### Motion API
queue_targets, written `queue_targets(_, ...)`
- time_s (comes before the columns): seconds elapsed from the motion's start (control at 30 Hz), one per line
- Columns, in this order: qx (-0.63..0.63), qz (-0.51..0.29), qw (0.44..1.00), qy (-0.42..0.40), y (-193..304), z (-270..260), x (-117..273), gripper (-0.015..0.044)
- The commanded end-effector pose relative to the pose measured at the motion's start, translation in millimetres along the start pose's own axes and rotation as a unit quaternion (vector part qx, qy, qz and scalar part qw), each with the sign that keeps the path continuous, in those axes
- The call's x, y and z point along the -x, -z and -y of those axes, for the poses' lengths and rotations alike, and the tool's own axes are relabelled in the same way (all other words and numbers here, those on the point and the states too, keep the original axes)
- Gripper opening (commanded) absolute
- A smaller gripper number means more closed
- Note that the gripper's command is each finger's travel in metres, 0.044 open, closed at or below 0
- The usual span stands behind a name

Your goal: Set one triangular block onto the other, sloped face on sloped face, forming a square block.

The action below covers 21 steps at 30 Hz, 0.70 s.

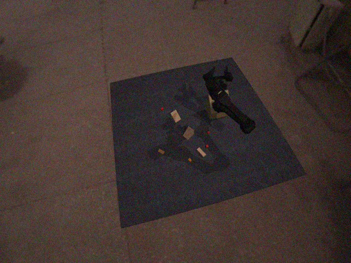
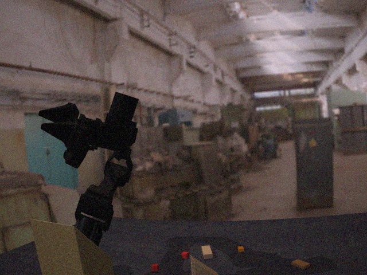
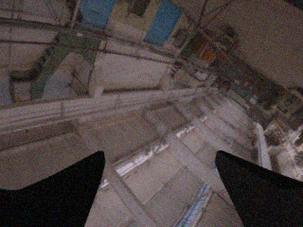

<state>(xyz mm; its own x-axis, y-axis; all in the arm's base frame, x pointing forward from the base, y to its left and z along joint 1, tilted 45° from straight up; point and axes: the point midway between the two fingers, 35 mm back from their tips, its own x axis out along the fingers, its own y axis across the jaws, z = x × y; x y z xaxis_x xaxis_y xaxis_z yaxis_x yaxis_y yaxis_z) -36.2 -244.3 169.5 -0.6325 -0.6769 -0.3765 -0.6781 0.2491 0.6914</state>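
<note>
Two wooden triangular blocks lie apart on the dark blue table (image 1: 147, 195). The paler block (image 1: 175, 116) is left of the table's middle in the top view. The browner block (image 1: 188, 132) (image 2: 202, 268) is near the middle, cut off by the lower edge in the exterior view. Which way their sloped faces point is hard to tell in the dim light. My gripper (image 1: 220, 68) (image 2: 40, 119) (image 3: 161, 158) is open and empty, raised high above the table, well away from both blocks. The wrist view shows only the fingers and the room.
A large yellowish box (image 1: 210, 112) (image 2: 56, 245) stands beside and below the arm. Small red cubes (image 1: 162, 108) (image 2: 184, 254), a pale bar (image 1: 201, 152) (image 2: 206, 251), an orange cube (image 1: 190, 159) (image 2: 240, 249) and a brown-orange block (image 1: 160, 151) (image 2: 300, 263) lie around the triangular blocks.
</note>
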Motion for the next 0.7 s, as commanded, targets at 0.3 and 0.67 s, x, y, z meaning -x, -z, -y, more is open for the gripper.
queue_targets(0.3,0.45,-0.012,0.856,0.252,28,108,13,0.044)
queue_targets(0.67,0.748,-0.155,0.383,0.52,6,233,75,0.044)
